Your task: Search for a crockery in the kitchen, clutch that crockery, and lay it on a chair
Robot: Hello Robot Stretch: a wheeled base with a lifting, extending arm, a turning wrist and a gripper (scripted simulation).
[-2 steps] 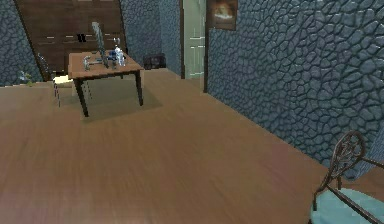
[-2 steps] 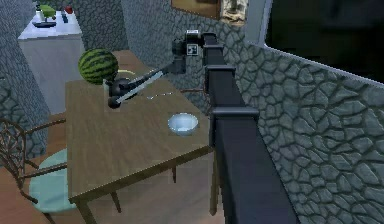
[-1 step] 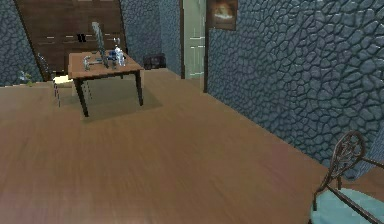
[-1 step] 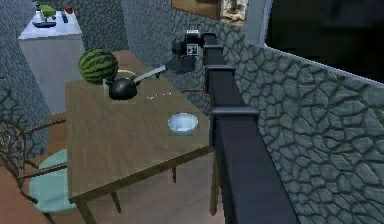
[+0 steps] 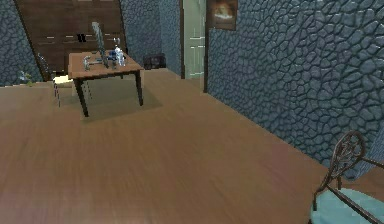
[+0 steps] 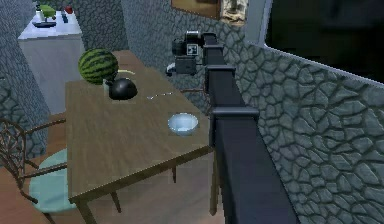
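The gripper (image 6: pixel 180 66) is at the far end of the arm (image 6: pixel 238 150), over the far part of a wooden table (image 6: pixel 110 135). How the jaws stand, the pictures do not show. I cannot tell if it holds anything.

The thing that fits the task best is a shallow, pale, round dish (image 6: pixel 183 123). It lies flat on the table, nearer to the robot than the gripper, apart from it and just left of the arm. It is close to the table's right edge.

Left of the gripper, and a little nearer, a black dome-shaped thing (image 6: pixel 122 89) sits on the table. A striped green watermelon (image 6: pixel 97 67) is just behind it, and the two seem to touch. Farther left, past the table's end, is a white cabinet (image 6: pixel 50 55) with small green and red things on top. At the near left corner of the table, well apart from the gripper, is a chair (image 6: pixel 45 178) with a teal seat and a curled metal back. To the right of the arm runs a stone wall (image 6: pixel 300 120) with a dark window (image 6: pixel 325 35).

In the forward view, across bare wooden floor (image 5: pixel 180 150), a small table (image 5: pixel 103 66) carries several things too small to name. To its right is a pale door (image 5: pixel 193 40).
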